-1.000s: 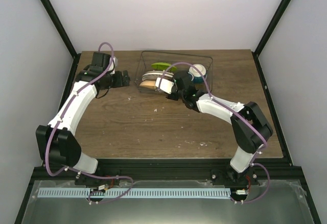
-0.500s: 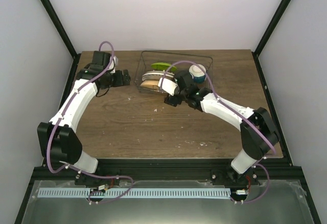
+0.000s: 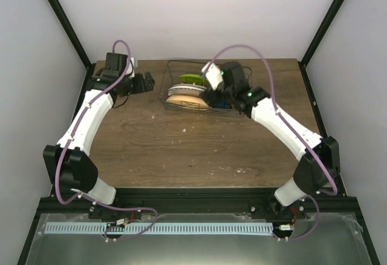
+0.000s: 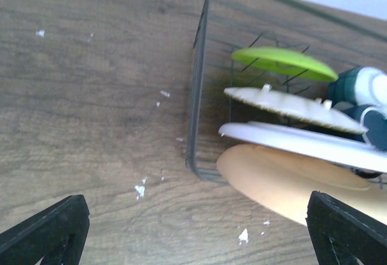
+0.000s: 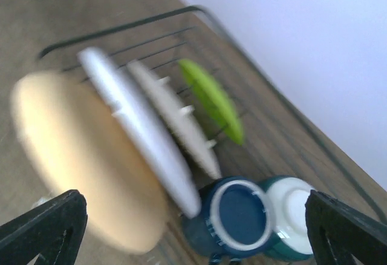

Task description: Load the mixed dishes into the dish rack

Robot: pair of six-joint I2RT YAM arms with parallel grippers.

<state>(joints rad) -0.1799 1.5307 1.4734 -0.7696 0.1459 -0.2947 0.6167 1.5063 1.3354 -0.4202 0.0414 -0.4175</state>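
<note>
The dish rack [image 3: 242, 67] stands at the back of the table. In it, on edge, stand a lime-green plate [image 5: 211, 98], two white plates [image 5: 142, 126] and a tan plate [image 5: 78, 156]. A dark blue mug [image 5: 239, 219] and a small white bowl [image 5: 293, 207] with a teal outside sit at the rack's right end. My right gripper [image 5: 195, 235] hangs open above the plates and the mug, holding nothing. My left gripper [image 3: 145, 83] is open over bare wood, left of the rack's corner [image 4: 196, 95], apart from it. The right arm hides the mug in the top view.
Small white crumbs [image 4: 140, 189] dot the wood near the rack's left corner. The tan plate [image 4: 272, 180] stands nearest the rack's front wire. A black frame post [image 3: 320, 29] rises at the back right.
The right gripper has opened and let go of the dark blue mug, which now stands in the rack. That arm has risen and moved back over the rack. The left gripper has drawn slightly back.
</note>
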